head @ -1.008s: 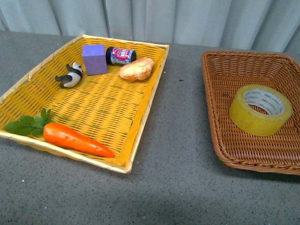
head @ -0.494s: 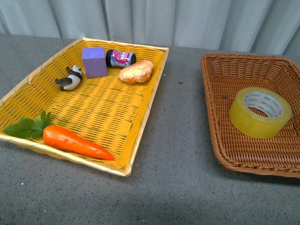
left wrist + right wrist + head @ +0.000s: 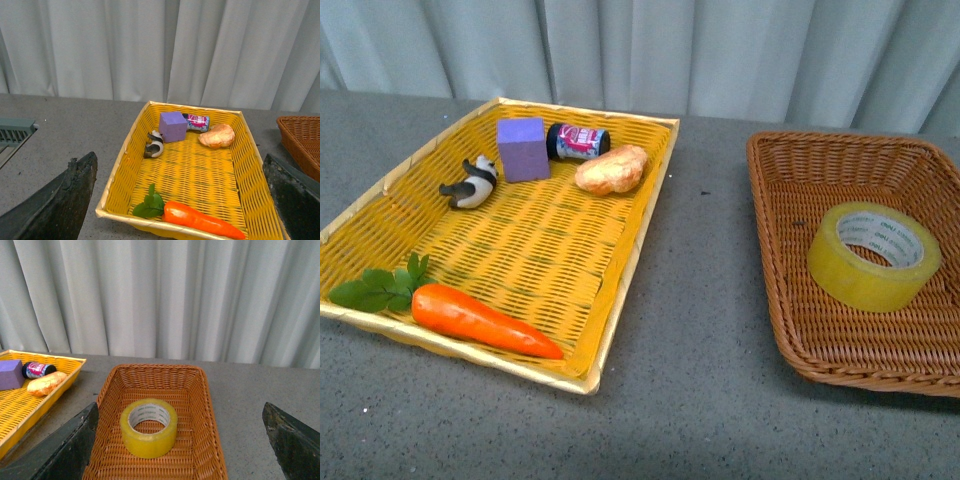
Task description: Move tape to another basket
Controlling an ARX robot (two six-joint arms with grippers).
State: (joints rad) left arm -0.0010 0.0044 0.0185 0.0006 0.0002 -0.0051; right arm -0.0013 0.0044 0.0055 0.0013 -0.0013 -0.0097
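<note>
**Tape lies in the brown basket, both hands spread wide and clear of it**

The tape [image 3: 874,256] lies flat on the floor of the basket [image 3: 775,250], hole facing up, its pale core showing small printed letters too small to read. In the front view it sits toward the right of the basket, near the middle front to back, and appears not to touch any wall, though the far right side is cut off by the frame edge. The right wrist view shows the same roll [image 3: 149,427] resting roughly centred in the basket [image 3: 107,402], with bare weave all round it.

To the left, well apart from the basket on the grey tabletop [image 3: 700,330], stands a shallow yellow tray [image 3: 630,250]. Along its far end sit a purple block [image 3: 522,149], a small dark jar [image 3: 577,141] lying on its side just beside the block, and a bread roll [image 3: 611,169] near the jar. A panda figure [image 3: 472,181] lies close to the block on its near left. At the near end a carrot [image 3: 485,320] lies on its side, with green leaves [image 3: 382,287] at its thick end.

Neither arm shows in the front view. The left hand [image 3: 185,200] hangs above the tabletop facing the yellow tray, fingers [image 3: 60,200] set wide apart and holding nothing. The right hand [image 3: 182,440] faces the basket, its fingers [image 3: 292,437] likewise wide apart, one on each side of the basket in that view, with nothing gripped.
</note>
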